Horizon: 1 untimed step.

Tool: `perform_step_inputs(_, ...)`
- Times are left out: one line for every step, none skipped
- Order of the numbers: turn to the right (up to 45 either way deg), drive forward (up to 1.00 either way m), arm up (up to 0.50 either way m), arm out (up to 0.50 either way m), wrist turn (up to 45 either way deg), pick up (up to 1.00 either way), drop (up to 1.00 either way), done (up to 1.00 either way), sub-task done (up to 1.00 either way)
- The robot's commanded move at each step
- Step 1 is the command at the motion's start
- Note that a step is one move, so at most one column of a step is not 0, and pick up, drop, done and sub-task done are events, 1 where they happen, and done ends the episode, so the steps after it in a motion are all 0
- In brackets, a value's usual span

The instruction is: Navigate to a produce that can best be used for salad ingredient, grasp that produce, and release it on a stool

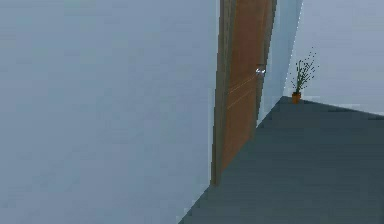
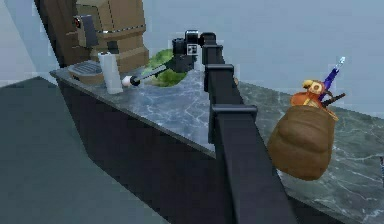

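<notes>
In the arm side view a green leafy produce, likely a lettuce, lies on the marble counter. The dark arm bar rises from the bottom edge and reaches over the counter. At its far end sit the white marker squares, and the gripper is left of them, right at the green produce. The produce rests on the counter at the fingers, so I cannot tell whether the gripper holds anything.
On the counter stand a white cylinder, a brown appliance, a brown sack-like thing and an orange holder with pens. The forward view has a grey wall, a wooden door, a potted plant and dark floor.
</notes>
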Motion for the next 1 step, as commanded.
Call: perform_step_inputs(0.0,0.0,0.0,0.0,-45.0,0.0,0.0,0.0,0.0)
